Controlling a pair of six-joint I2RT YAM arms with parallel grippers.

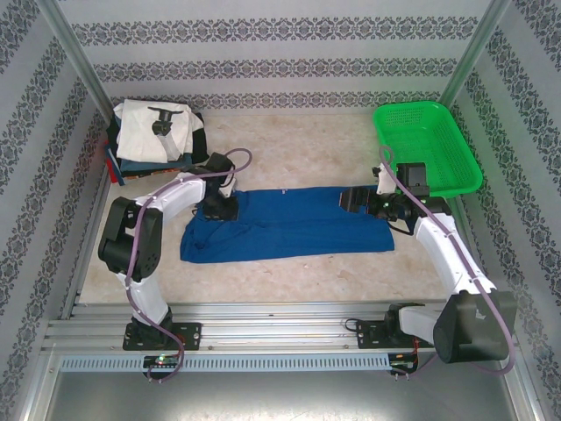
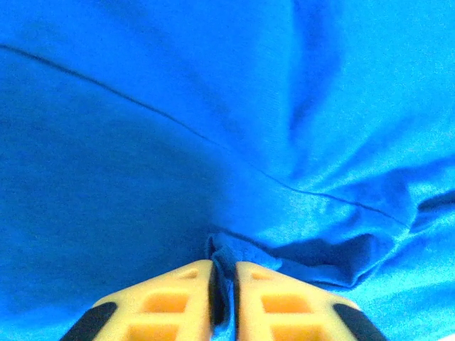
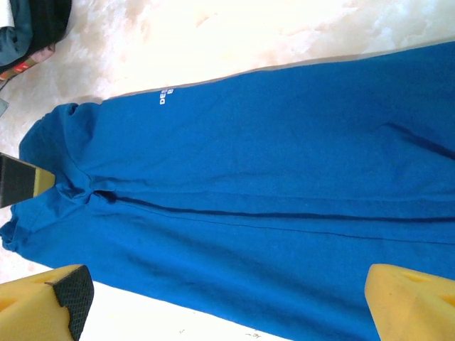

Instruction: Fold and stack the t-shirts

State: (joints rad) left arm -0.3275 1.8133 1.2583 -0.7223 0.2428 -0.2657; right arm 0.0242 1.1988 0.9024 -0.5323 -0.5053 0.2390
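The main risk sits at the left gripper [image 2: 224, 305]. Its 2 yellow fingers [image 2: 195, 284] are clenched on only a small ridge of the royal-blue soft cloth t-shirt [image 1: 289, 224], pinched right at their tips. If that pinch takes just the top layer, a lift would likely peel the fold open instead of carrying the whole end over. So thin a bite could also slip out as the cloth drags on the pale marbled table [image 1: 351, 140].

The right gripper [image 1: 355, 200] is released over the other end. Its 2 fingers [image 3: 409, 302] are spread wide, with cloth beneath and beyond them and nothing between them. I judge that if only 1 end rises, the shirt would skew and the fold land crooked.

The shirt is folded lengthwise into a long band running from the left fingers across to the right ones. A dark fold line runs along it, creases gather around the left fingertips, and white lettering [image 3: 165, 96] shows near 1 edge. The stack of folded white and dark t-shirts [image 1: 153, 132] lies well beyond the left fingers, and the green plastic mesh basket [image 1: 429, 145] beyond the right ones.
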